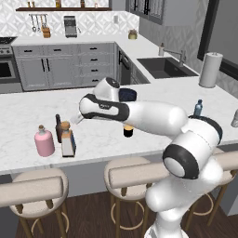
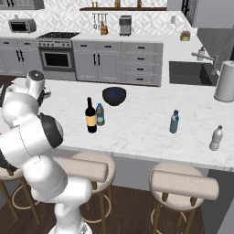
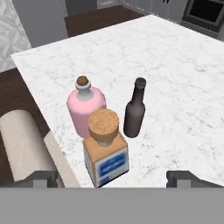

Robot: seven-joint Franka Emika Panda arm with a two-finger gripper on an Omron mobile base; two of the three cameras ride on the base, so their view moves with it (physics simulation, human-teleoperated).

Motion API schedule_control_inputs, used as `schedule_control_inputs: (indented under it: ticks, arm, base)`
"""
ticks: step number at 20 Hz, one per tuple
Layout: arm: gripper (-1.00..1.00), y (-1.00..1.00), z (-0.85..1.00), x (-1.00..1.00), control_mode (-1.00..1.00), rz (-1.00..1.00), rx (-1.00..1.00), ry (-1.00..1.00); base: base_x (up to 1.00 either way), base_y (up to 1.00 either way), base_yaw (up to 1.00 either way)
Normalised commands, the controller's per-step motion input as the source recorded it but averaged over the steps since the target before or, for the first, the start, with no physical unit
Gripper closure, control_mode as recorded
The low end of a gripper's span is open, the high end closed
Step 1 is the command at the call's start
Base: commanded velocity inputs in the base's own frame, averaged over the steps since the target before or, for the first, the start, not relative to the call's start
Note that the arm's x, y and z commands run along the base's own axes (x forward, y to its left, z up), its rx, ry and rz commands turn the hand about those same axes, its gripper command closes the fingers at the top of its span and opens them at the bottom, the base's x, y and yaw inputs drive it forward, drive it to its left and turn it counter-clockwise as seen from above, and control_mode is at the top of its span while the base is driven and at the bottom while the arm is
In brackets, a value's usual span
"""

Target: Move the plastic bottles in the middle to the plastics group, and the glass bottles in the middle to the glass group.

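The squarish pale bottle with a blue label and cork stopper (image 3: pixel 105 151) stands upright on the counter just in front of the squat pink bottle (image 3: pixel 85 107) and the slim dark brown bottle (image 3: pixel 135 111). My gripper (image 3: pixel 113 178) hangs open above it, one finger on each side, touching nothing. The same three appear in the left base view: the pale bottle (image 1: pixel 68 140), the pink bottle (image 1: pixel 44 142) and the brown bottle (image 1: pixel 58 128), under my gripper (image 1: pixel 73 122). The dark wine bottle (image 2: pixel 91 116) stands mid-counter beside a small plastic bottle (image 2: pixel 100 114). A blue water bottle (image 2: pixel 174 121) stands further right.
A dark blue bowl (image 2: pixel 114 96) sits behind the wine bottle. A clear bottle (image 2: pixel 216 138) stands near the right front edge and a paper towel roll (image 2: pixel 225 82) stands by the sink. Padded stools (image 1: pixel 132 174) line the counter's front edge.
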Motion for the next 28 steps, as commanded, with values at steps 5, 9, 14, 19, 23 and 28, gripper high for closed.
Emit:
schedule_control_inputs:
  ticks: [5,9,14,19,23,28]
  arm:
    - [-1.00,-0.77,0.08,-0.25,-1.00,-0.30,-0.01,0.00]
    - [-1.00,-0.81,0.00,-0.15,-1.00,-0.42,-0.02,0.00]
    - [-1.00,-0.87,0.04,-0.01,-1.00,-0.48,-0.01,0.01]
    - [-1.00,-0.95,0.25,0.00,-1.00,-0.23,0.00,0.00]
    - [-1.00,-0.72,0.31,0.00,-1.00,-0.11,0.01,0.00]
    - [-1.00,-0.45,0.06,0.03,-1.00,-0.03,0.08,0.00]
  base:
    - [0.00,0.00,0.00]
    - [0.00,0.00,0.00]
    - [0.00,0.00,0.00]
    - [0.00,0.00,0.00]
    - [0.00,0.00,0.00]
    - [0.00,0.00,0.00]
